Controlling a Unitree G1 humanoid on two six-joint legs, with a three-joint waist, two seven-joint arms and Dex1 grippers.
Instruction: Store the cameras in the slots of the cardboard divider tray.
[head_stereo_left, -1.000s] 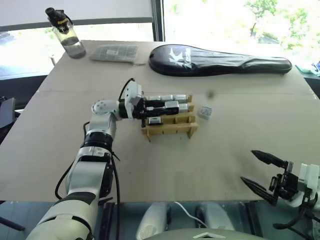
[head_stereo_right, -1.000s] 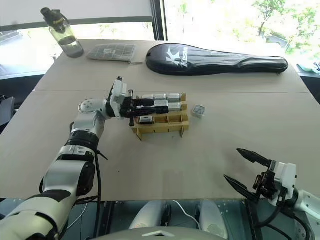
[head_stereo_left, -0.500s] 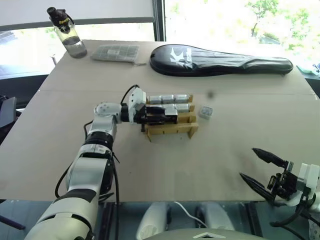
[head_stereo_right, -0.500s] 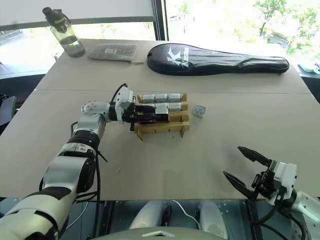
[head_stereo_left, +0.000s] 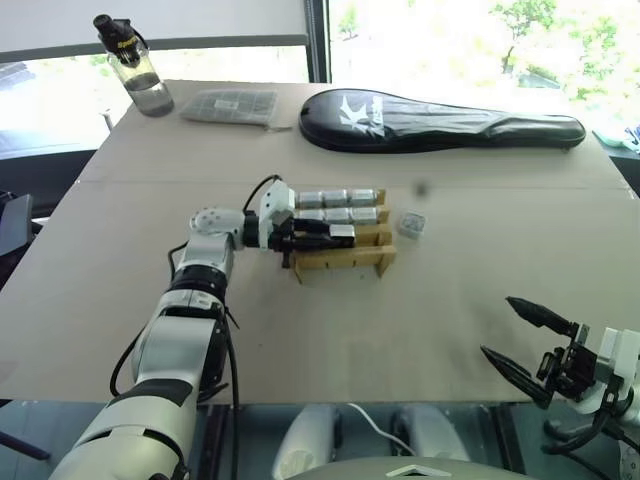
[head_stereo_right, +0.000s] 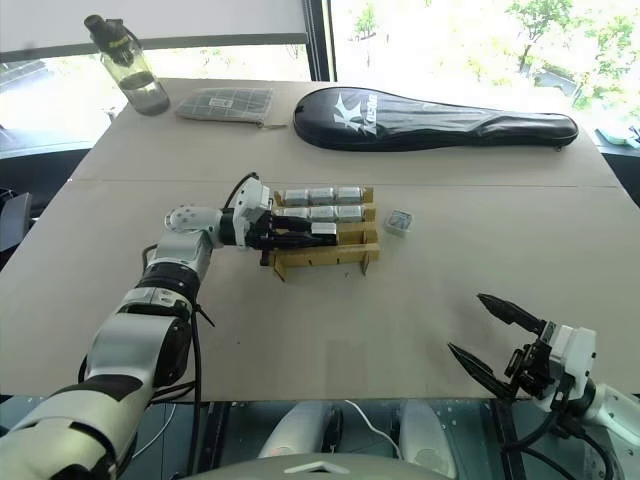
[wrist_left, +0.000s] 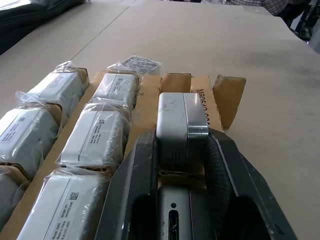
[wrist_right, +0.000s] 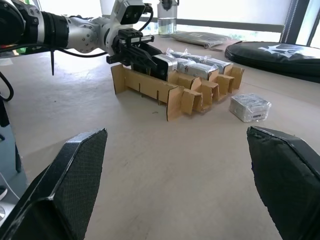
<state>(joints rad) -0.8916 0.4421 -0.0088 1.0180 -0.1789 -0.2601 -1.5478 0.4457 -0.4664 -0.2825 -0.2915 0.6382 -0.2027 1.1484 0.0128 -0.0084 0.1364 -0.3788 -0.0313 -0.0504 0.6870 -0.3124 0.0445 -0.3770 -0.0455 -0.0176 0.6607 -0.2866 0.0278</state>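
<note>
One camera (wrist_left: 181, 131) is clamped in the left hand (head_stereo_left: 318, 236) over the cardboard divider tray's (head_stereo_left: 340, 261) near row; if tilted, it could catch a strip. The right hand (head_stereo_left: 528, 345) is held open, well apart.

The cardboard divider tray (head_stereo_left: 340, 258) sits mid-table (head_stereo_left: 300, 330). 6 wrapped cameras (head_stereo_left: 338, 205) fill its 2 far rows. Just right of the tray lies 1 loose camera (head_stereo_left: 410, 224). Behind the tray lies a racket case (head_stereo_left: 440, 120); far behind-left, a checked pouch (head_stereo_left: 228, 106) and a water bottle (head_stereo_left: 135, 68).
</note>
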